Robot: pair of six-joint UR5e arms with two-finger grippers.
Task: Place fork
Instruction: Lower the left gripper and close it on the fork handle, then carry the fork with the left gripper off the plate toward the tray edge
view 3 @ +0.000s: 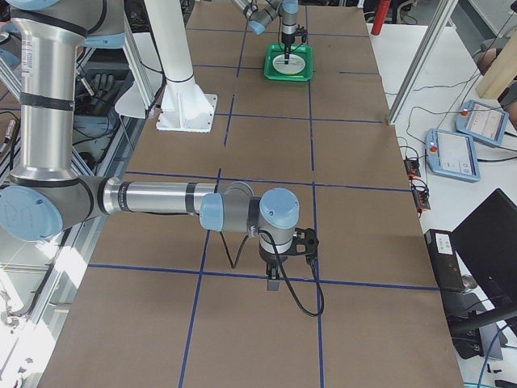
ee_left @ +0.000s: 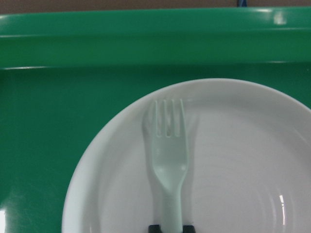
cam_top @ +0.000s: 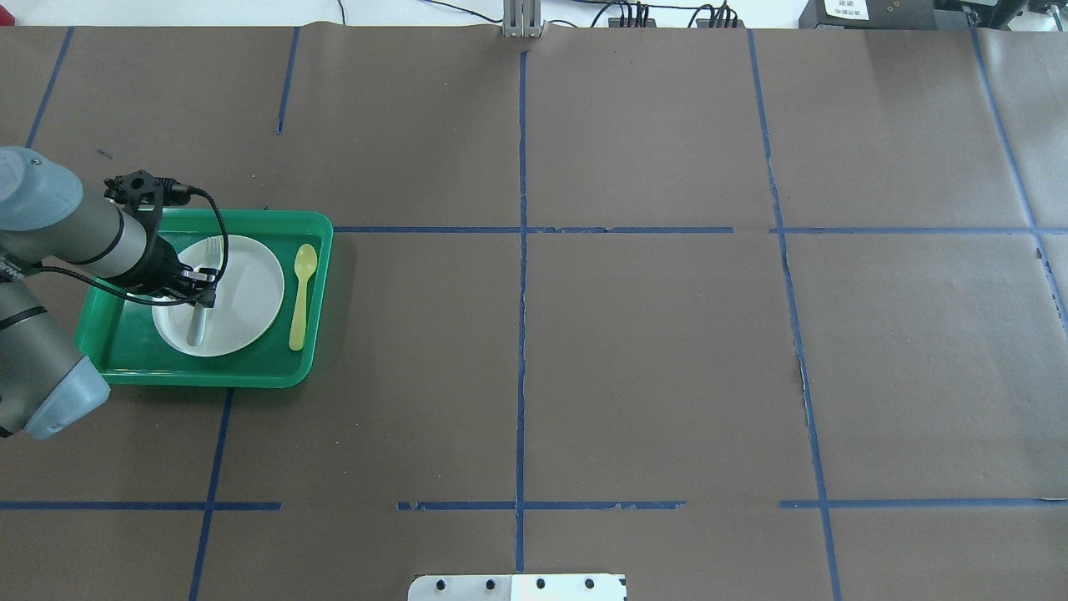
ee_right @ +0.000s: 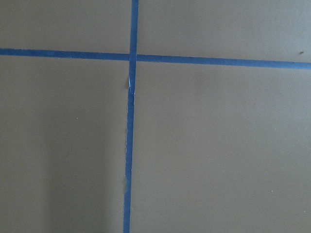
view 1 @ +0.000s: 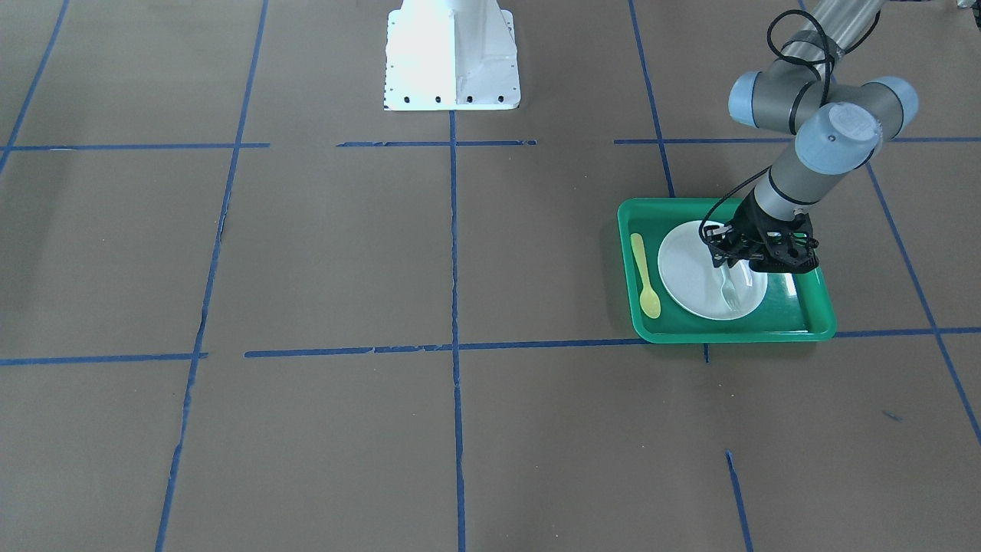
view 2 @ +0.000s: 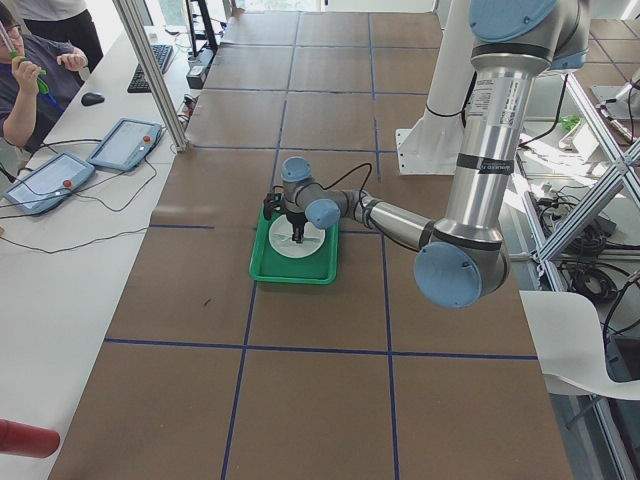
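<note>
Brown table [cam_top: 667, 334] | left gripper [cam_top: 200, 294] pointing down (over plate [cam_top: 250, 292]), pinching fork [ee_left: 167, 160] | right gripper [view 3: 273, 283] unclear

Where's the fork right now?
The fork is on the white plate in the green tray, overhead view's far left, handle in the left claw; the yellow spoon is beside the plate.

A small, pale whitish-green translucent plastic fork [ee_left: 168, 160] with four short tines is seen stretched level over the white plate [ee_left: 243, 160] inside the green tray [ee_left: 146, 43], with its tines pointed toward the tray's far wall. Its handle is clasped about mid-length between the fingertips of the left gripper [ee_left: 171, 228]. Whether the plate is touched cannot be told.
</note>
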